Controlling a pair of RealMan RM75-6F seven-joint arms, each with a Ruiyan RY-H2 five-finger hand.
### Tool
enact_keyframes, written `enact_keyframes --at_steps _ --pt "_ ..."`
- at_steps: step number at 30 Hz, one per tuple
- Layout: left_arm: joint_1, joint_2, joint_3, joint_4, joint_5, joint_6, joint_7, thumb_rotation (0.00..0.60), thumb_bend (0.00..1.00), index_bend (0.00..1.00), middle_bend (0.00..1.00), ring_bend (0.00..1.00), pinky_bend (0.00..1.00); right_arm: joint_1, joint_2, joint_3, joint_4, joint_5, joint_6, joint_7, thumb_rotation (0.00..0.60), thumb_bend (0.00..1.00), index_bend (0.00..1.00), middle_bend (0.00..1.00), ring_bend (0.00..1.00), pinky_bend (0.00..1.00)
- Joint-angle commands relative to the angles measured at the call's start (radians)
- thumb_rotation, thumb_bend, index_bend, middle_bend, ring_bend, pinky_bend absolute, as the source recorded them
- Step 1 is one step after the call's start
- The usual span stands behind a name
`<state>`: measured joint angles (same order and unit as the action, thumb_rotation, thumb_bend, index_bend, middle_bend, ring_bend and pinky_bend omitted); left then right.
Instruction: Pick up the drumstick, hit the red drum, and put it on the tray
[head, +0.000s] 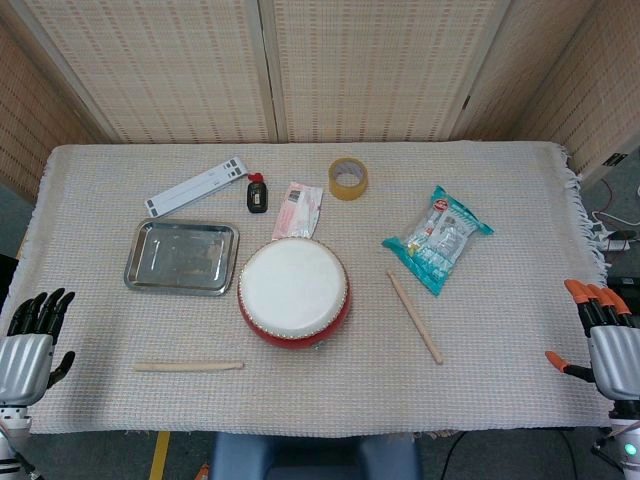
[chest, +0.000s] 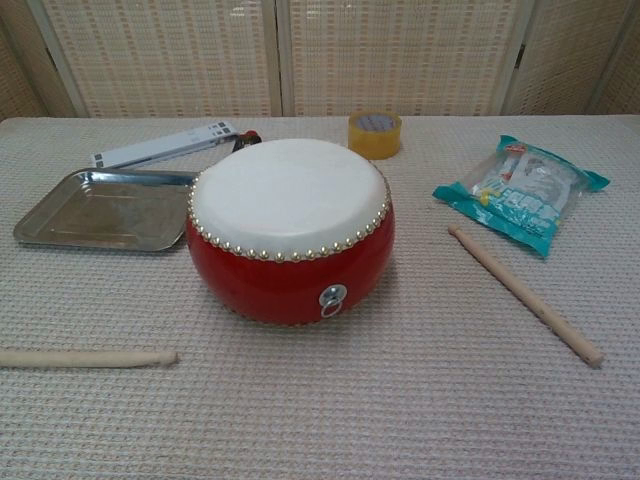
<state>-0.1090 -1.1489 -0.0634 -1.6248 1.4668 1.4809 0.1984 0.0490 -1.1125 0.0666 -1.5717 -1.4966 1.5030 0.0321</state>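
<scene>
Seen from the head camera: a bench (head: 500, 180) covered by a pale woven cloth, with a round red drum with a white skin and studded rim (head: 294, 292) at centre. Just left of the drum and slightly behind, close but apart from it, an empty rectangular metal tray (head: 181, 256). Two plain wooden drumsticks lying flat: one (head: 189, 366) in front of the tray, pointing left to right near the front edge; the other (head: 414, 316) to the right of the drum, angled from near the drum toward the front right. Neither touched by a hand. At the far left edge, above the cloth, the left hand (head: 32, 337) with black fingers, upright and slightly spread, holding nothing. At the far right edge, the right hand (head: 603, 330) with orange fingertips, likewise apart and empty. Well apart from both drumsticks. Behind the drum, a small pink-and-white packet (head: 298, 209), a small black bottle with a red cap (head: 258, 192), a white flat bar with dark markings (head: 198, 185) and a roll of yellowish tape (head: 348, 178). To the right, a teal-edged clear snack bag (head: 438, 238). Neither hand visible in the chest view; there, drum in front, tray at left, both sticks flat on the cloth.
</scene>
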Motion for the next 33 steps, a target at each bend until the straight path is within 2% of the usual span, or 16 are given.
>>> enact_keyframes --at_steps 1,12,19,25,33 --pt "-0.004 -0.006 -0.001 0.002 -0.006 -0.008 0.008 0.600 0.26 0.06 0.04 0.02 0.07 0.007 -0.003 0.004 0.004 0.002 -0.007 0.000 0.600 0.05 0.01 0.09 0.00 0.10" --pt "0.007 -0.019 -0.005 -0.001 0.008 0.033 0.020 0.600 0.27 0.11 0.11 0.10 0.09 -0.004 -0.002 0.009 0.026 -0.005 0.022 0.034 0.600 0.05 0.02 0.09 0.00 0.10" --pt "-0.010 -0.013 -0.013 -0.022 0.021 0.025 0.015 0.600 0.32 0.19 0.15 0.12 0.10 -0.014 -0.005 0.014 0.042 -0.010 0.050 0.051 0.600 0.05 0.02 0.09 0.00 0.10" --pt "-0.054 -0.020 -0.012 -0.031 0.043 -0.033 0.021 0.600 0.32 0.30 0.18 0.13 0.10 -0.012 -0.001 0.021 0.046 -0.008 0.050 0.061 0.600 0.05 0.02 0.09 0.00 0.10" --pt "-0.125 -0.064 -0.001 -0.083 0.004 -0.177 0.028 0.600 0.33 0.33 0.20 0.13 0.10 -0.010 0.001 0.021 0.051 -0.007 0.045 0.076 0.600 0.05 0.02 0.09 0.00 0.10"
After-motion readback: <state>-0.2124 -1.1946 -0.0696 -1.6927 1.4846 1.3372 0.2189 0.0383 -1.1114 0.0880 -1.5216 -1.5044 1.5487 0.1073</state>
